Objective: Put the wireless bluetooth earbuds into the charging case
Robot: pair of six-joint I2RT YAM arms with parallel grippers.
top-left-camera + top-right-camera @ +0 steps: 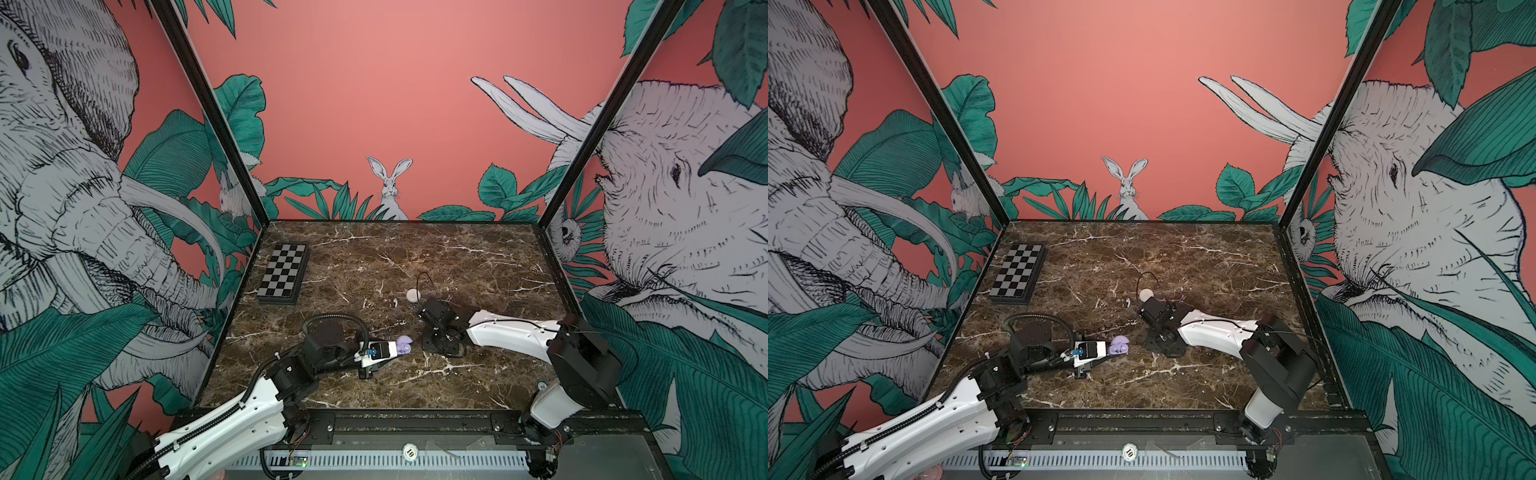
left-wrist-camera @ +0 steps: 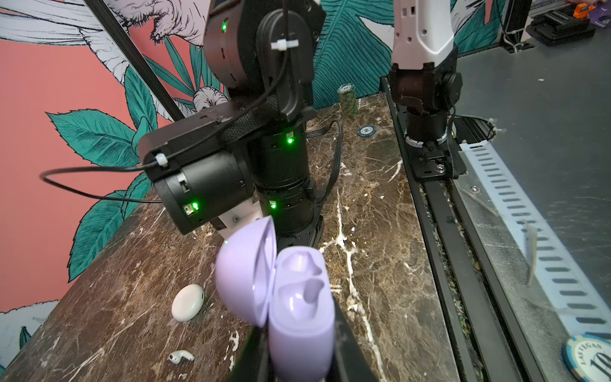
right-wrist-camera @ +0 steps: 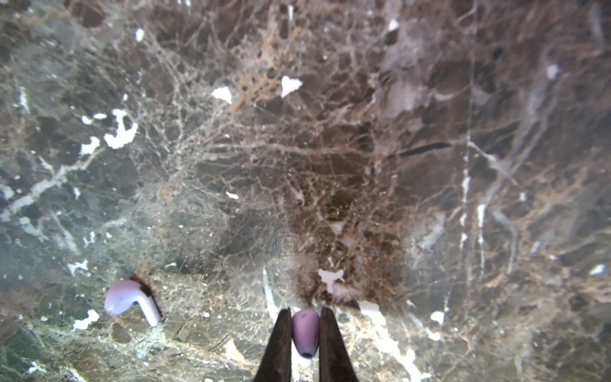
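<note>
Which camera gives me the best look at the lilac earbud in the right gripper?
Right wrist view: the lilac earbud shows close up, pinched between the right gripper's fingers. In both top views the gripper's body hides it; the left wrist view does not show it.

We're looking into a robot lab cell: left arm [image 1: 232, 419] and right arm [image 1: 511, 332] bolted to a black rail [image 1: 415, 424], a marble-print tabletop [image 1: 457, 257], jungle-mural panels [image 1: 374, 104] on black frame posts [image 1: 208, 104], a slotted cable duct [image 1: 353, 460] up front.
</note>
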